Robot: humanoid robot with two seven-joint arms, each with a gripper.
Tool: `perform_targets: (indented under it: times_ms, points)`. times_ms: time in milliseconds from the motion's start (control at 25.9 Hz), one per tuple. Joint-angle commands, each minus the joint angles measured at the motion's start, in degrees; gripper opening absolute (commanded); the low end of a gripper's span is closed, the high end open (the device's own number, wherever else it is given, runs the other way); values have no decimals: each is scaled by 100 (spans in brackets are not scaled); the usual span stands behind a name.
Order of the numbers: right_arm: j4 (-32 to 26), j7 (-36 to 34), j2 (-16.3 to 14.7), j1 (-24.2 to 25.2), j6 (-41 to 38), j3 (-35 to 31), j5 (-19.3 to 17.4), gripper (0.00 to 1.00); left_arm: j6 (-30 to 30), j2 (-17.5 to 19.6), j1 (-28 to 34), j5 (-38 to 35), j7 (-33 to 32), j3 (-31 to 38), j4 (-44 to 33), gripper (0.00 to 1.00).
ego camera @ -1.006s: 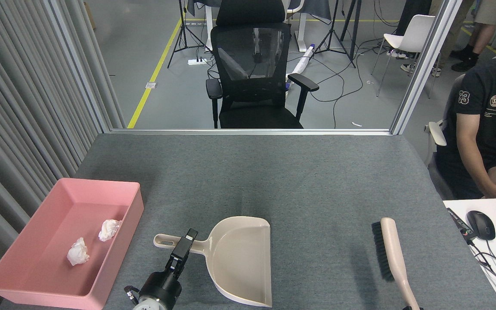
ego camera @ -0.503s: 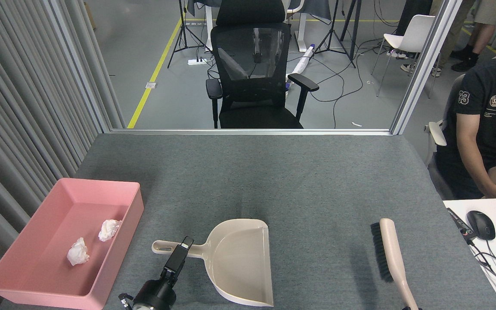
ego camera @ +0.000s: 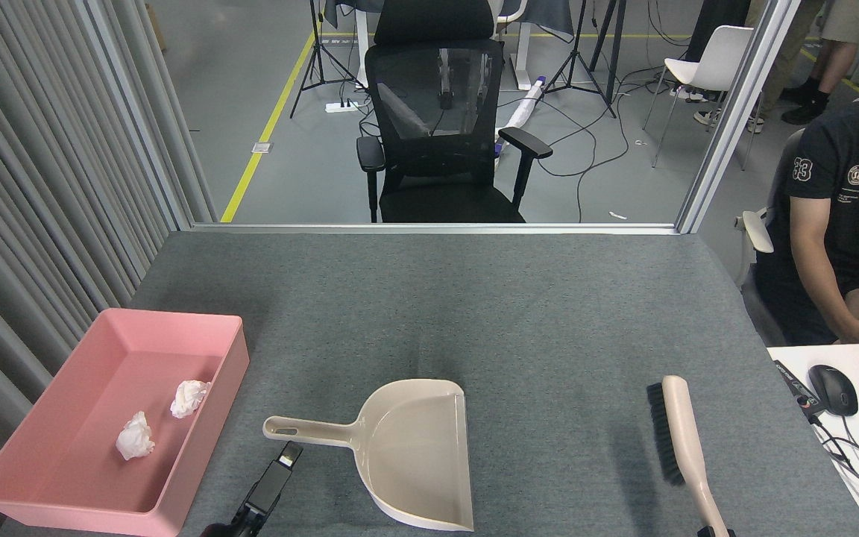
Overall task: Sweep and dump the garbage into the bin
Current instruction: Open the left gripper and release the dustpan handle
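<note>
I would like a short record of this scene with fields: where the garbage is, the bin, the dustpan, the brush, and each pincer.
garbage: two white tissue wads, both lying inside the bin
bin: pink tray on the table's left side
dustpan: beige, flat on the grey table, handle pointing left, nothing in it
brush: beige, dark bristles, held up by the right pincer, right of the dustpan
left pincer: low in view, just near side of the dustpan handle, not touching it; open or shut unclear
right pincer: tips just visible at the bottom edge, on the brush handle
person: seated at far right
</note>
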Motion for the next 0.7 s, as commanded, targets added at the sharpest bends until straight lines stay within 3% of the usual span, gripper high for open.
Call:
perform_targets:
  times_ms: [0, 77, 232, 309, 348, 426, 464, 658]
  points:
    - [57, 41, 3, -21, 108, 54, 5, 44, -90, 212, 387, 11, 3, -4, -493, 98]
    - [83, 33, -6, -21, 152, 89, 5, 51, -161, 265, 440, 11, 3, -4, -608, 98]
    - [75, 33, -15, -30, 152, 98, -3, 53, -328, 291, 466, 20, 12, 23, -625, 99]
    - [22, 33, -15, -21, 126, 98, -12, 59, -477, 326, 466, 20, 21, 58, -660, 99]
    - [-5, 33, -6, -30, 99, 98, -21, 66, -538, 344, 466, 20, 30, 75, -713, 99]
    - [-75, 24, -6, -39, 82, 80, -30, 89, -644, 344, 466, 46, 39, 128, -810, 99]
    - [-145, 24, -24, -39, 73, 63, -39, 94, -644, 353, 493, 55, 39, 163, -924, 99]
    - [-418, 33, -182, -30, 55, -34, -100, 97, -679, 344, 607, 73, 127, 207, -1337, 99]
